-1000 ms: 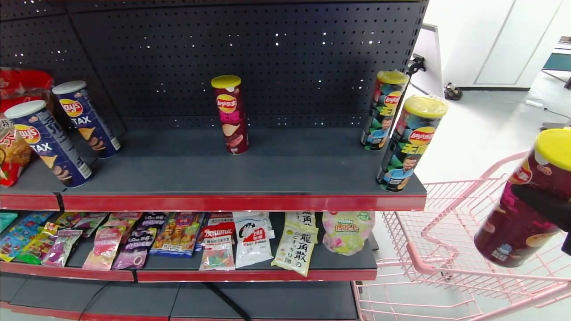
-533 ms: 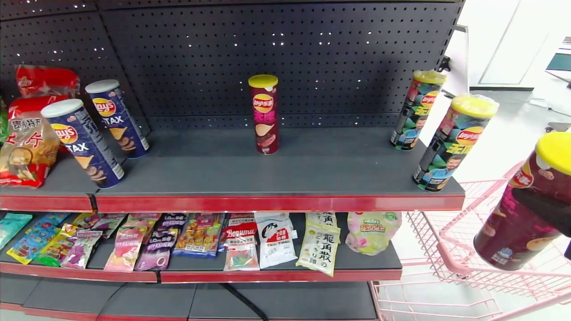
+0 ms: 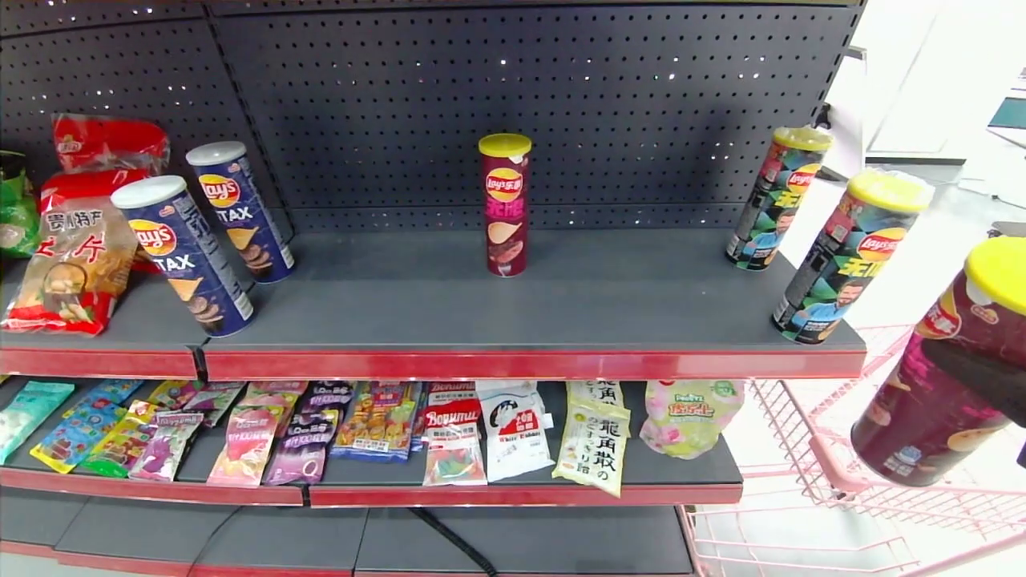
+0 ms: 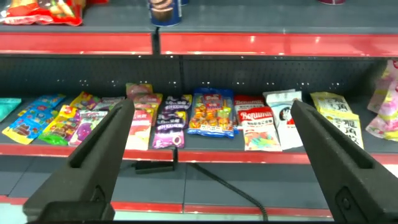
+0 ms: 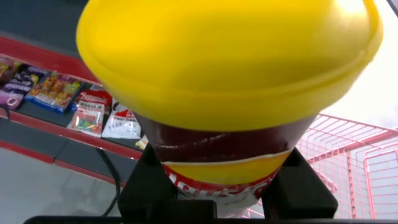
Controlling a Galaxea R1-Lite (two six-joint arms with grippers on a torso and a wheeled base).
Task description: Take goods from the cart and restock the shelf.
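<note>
The shelf [image 3: 513, 320] takes up most of the head view. Its upper board is sparsely stocked, with a broad bare stretch on each side of the middle. Off its right end stands the pink cart [image 3: 801, 449]. The held can [image 3: 930, 385], maroon with a yellow lid, hangs tilted above the cart, out past the shelf's right end and not yet over the board. The right gripper [image 3: 974, 377] has its fingers [image 5: 146, 186] clamped on either side of the can's body just below the lid. The left gripper [image 4: 211, 155] sits low, facing the snack bags [image 3: 449, 433] on the lower board, with its fingers spread wide and nothing between them. Two blue cans [image 3: 186, 252] stand near the upper board's left end, two patterned cans [image 3: 854, 256] stand at its right end, and a matching can [image 3: 505, 204] stands alone at the middle, towards the back edge. My reading is that the pick from the cart is done and the carry to the shelf is in hand. The next move calls for bringing the held can across above the red front edge, clearing the patterned can at the right front corner. It then has to be turned upright and set down on bare board, most sensibly beside the matching can.
</note>
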